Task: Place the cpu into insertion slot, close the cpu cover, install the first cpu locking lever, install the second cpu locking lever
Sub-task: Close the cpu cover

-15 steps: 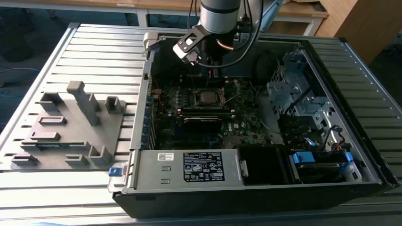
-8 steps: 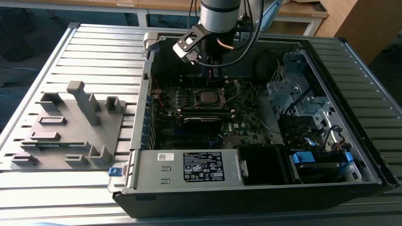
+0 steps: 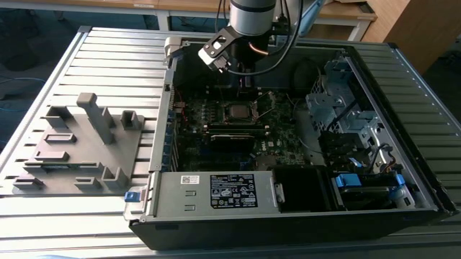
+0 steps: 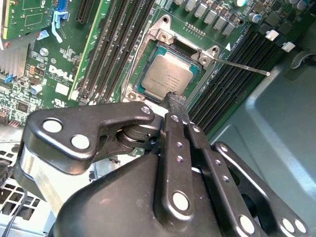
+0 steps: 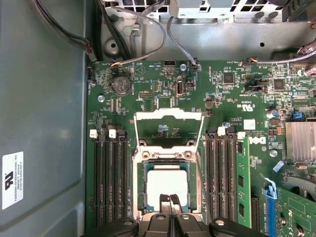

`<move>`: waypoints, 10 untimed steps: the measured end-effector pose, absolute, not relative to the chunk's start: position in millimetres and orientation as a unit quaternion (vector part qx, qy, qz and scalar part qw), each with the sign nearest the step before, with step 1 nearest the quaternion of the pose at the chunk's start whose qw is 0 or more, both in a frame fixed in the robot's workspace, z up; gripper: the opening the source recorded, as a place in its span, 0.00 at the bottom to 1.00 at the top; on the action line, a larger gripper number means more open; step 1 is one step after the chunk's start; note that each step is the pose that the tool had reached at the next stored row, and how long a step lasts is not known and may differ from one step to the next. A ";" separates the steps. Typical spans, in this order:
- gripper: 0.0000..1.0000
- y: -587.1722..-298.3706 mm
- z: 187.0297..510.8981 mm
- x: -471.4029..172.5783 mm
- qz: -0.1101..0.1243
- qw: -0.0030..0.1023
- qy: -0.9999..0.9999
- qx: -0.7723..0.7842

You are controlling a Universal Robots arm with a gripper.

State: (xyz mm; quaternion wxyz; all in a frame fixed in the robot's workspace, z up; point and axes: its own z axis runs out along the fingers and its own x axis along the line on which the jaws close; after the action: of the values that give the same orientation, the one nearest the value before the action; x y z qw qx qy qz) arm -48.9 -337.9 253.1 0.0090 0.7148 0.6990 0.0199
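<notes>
The cpu (image 5: 167,181) lies silvery face up in the insertion slot (image 5: 136,187), and it also shows in the second wrist view as a square cpu (image 4: 168,74) inside the slot's metal rim (image 4: 159,33). The cpu cover (image 5: 168,114) stands swung open beyond the slot, with the board visible through its window. A thin locking lever (image 4: 242,66) sticks out free beside the slot. My gripper (image 5: 170,198) is shut with nothing between its fingers. Its tips hang over the cpu's edge, and I cannot tell whether they touch. In the exterior view the gripper (image 3: 246,81) hangs inside the open case, above the slot (image 3: 238,111).
Black memory slots (image 5: 108,182) flank the socket, with a green memory stick (image 5: 242,182) and a heatsink (image 5: 298,140) to one side. Cables (image 5: 148,29) run along the case wall. A grey fixture (image 3: 79,145) lies at the exterior view's left, and a drive cage (image 3: 338,108) at its right.
</notes>
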 end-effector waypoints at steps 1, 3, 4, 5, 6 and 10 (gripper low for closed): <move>0.11 -337.9 253.7 -48.8 0.020 0.009 0.699 0.715; 0.11 -337.9 254.6 -48.8 0.020 0.009 0.699 0.715; 0.11 -337.9 254.9 -48.8 0.020 0.009 0.699 0.715; 0.11 -337.9 255.0 -48.8 0.020 0.009 0.699 0.715; 0.11 -337.9 255.3 -48.8 0.020 0.009 0.699 0.715; 0.11 -337.9 255.7 -48.8 0.020 0.009 0.699 0.715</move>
State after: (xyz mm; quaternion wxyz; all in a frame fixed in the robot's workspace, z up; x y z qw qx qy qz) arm -48.8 -337.9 255.7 0.0090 0.7148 0.6990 0.0200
